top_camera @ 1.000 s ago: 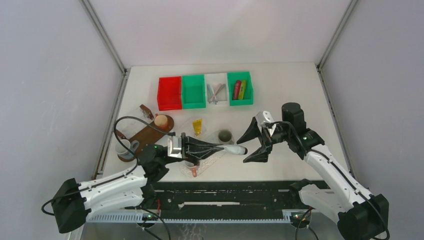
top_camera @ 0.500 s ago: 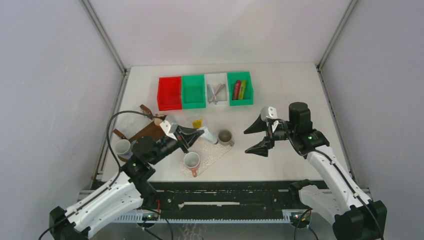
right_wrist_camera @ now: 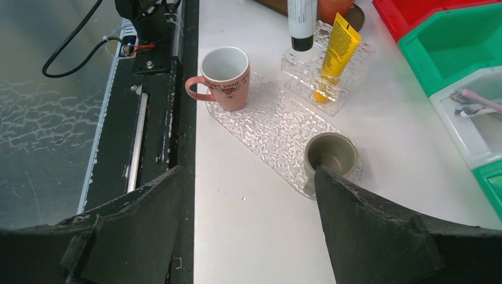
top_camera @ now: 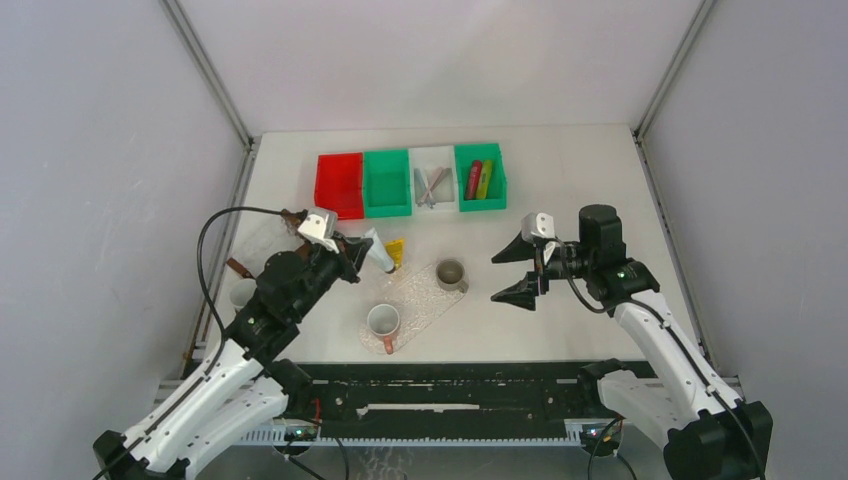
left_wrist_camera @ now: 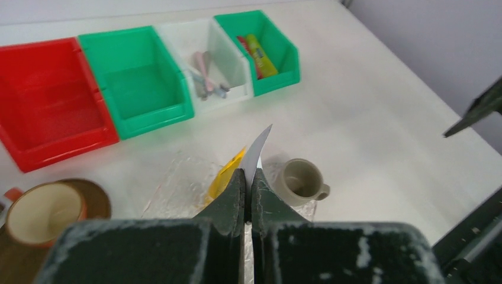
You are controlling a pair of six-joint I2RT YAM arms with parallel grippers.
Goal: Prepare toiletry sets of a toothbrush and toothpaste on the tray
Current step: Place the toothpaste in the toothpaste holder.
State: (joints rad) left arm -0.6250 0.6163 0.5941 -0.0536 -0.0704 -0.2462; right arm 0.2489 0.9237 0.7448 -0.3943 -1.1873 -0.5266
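My left gripper (top_camera: pixel 355 258) is shut on a white toothpaste tube with a black cap (top_camera: pixel 380 252). It holds the tube above the far left end of the clear textured tray (top_camera: pixel 425 300), beside a yellow tube (top_camera: pixel 396 253) standing there. In the left wrist view the fingers (left_wrist_camera: pixel 234 189) pinch the tube's flat end (left_wrist_camera: pixel 258 148). The right wrist view shows the white tube (right_wrist_camera: pixel 302 21) hanging cap down next to the yellow tube (right_wrist_camera: pixel 337 47). Toothbrushes (top_camera: pixel 430 185) lie in the white bin. My right gripper (top_camera: pixel 497 279) is open and empty, right of the tray.
A pink mug (top_camera: pixel 383 322) and a grey cup (top_camera: pixel 451 274) stand on the tray. Red (top_camera: pixel 340 185) and green (top_camera: pixel 387 182) bins stand at the back; the right green bin (top_camera: pixel 492 198) holds red and yellow-green tubes. A brown tray (top_camera: pixel 290 268) with cups lies at left.
My left arm has swung back and to the left with the white tube, from mid-table to beside the yellow tube. My right gripper moved slightly toward the back of the table and stayed open.
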